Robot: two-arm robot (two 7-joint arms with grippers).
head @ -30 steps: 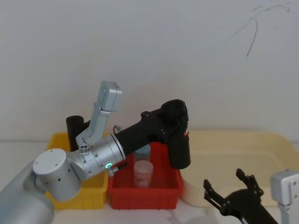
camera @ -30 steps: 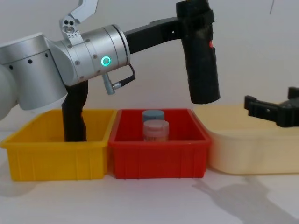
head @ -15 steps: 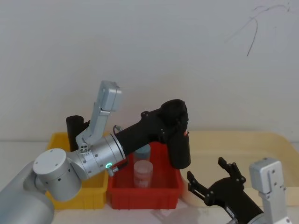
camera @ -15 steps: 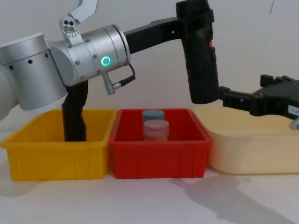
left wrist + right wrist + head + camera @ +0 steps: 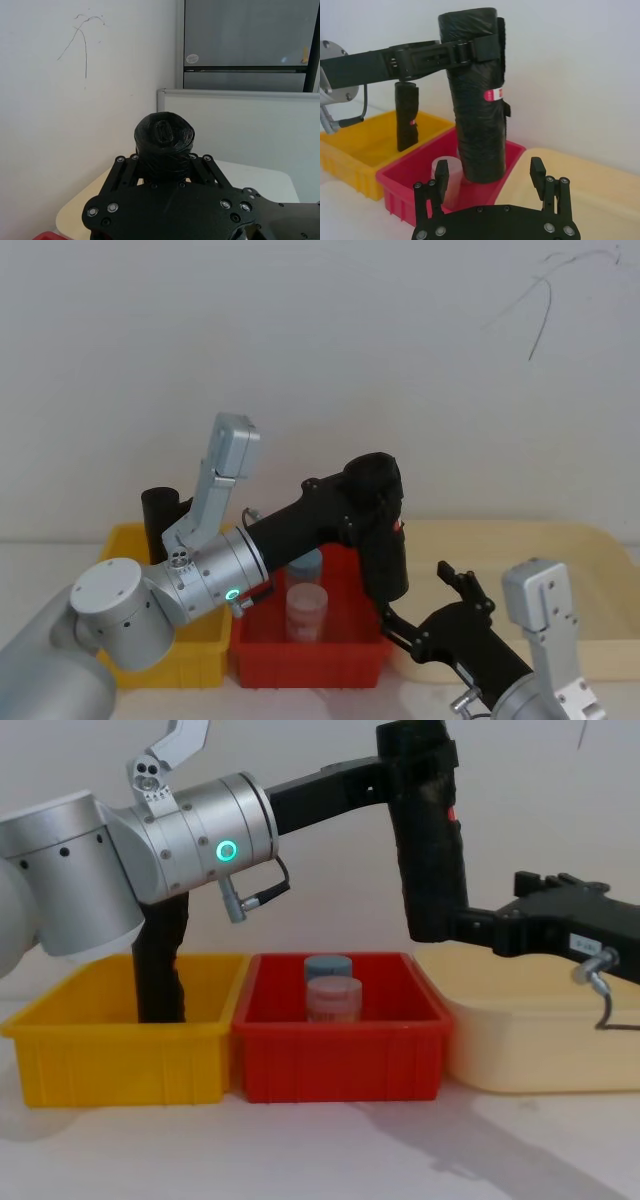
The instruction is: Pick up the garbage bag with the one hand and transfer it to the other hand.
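Left gripper (image 5: 405, 775) clamps bag (image 5: 435, 870) near top, upright over red bin (image 5: 340, 1060) right edge; right gripper (image 5: 489, 170), fingers spread wide, just beside bag's bottom

garbage bag (image 5: 432, 850): top cut at chest view's 12 o'clock edge (red mark (image 5: 492, 94) too small to read) | second roll (image 5: 160, 970): upper part behind left arm (image 5: 150, 840) | blue-lidded jar (image 5: 327, 966): mostly behind front jar (image 5: 333, 1002)

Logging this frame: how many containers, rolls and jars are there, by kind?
Plastic containers: 3 (yellow bin, red bin, cream tray)
Black crinkly plastic rolls: 2 (held roll in left hand, standing roll in yellow bin)
Jars in red bin: 2 (blue-lidded jar, pinkish translucent jar)
Total: 7
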